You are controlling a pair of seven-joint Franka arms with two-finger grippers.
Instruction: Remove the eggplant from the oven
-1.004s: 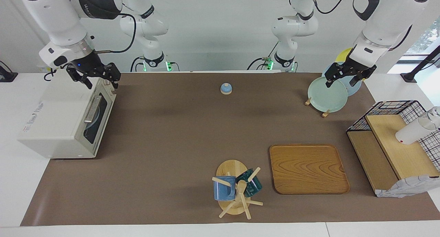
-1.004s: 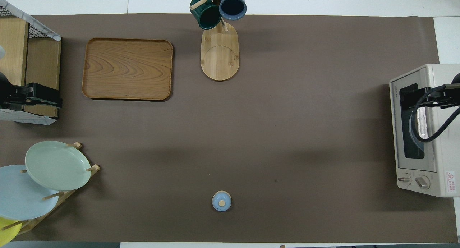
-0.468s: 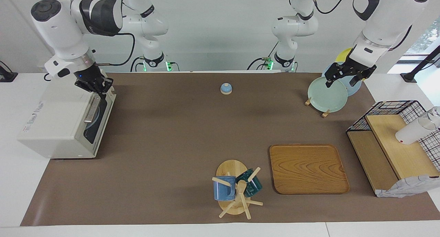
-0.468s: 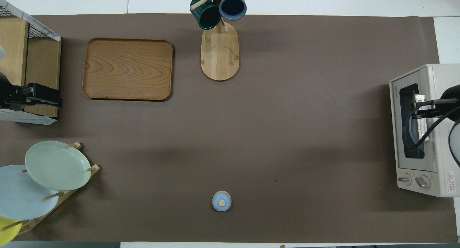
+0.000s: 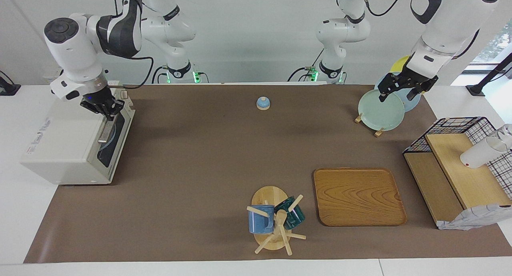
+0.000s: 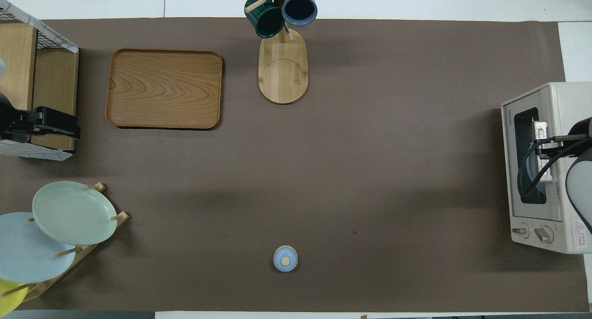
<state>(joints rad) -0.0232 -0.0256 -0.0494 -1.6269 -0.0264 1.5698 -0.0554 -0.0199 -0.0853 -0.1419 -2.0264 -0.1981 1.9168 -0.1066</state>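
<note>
Wide open brown mat across the middle of the counter [image 5: 208, 180], with only a small blue lid [image 5: 263, 103] sitting alone in the upper centre of the facing view. The clutter hugs the edges: wooden tray [image 5: 359, 196] and mug tree [image 5: 275, 222] in the lower middle, wire shelf rack [image 5: 460, 168] at the right edge, plate rack [image 5: 382, 104] in the upper right. At the left edge sits the oven [image 5: 72, 142], its dark glass door up and closed, its front facing the open mat. Right gripper [image 5: 109, 113] is down at the top end of the door's metal handle [image 5: 108, 128], fingers pinched together there; whether they actually clamp the bar or just rest against it, I cannot tell. Left gripper [image 5: 404, 90] hangs by the edge of the wire shelf rack at the right, fingers spread wide, holding nothing, waiting. The eggplant is not visible; only the closed door's dark glass shows, just below the right fingers, with a pale curved rim behind it.
</note>
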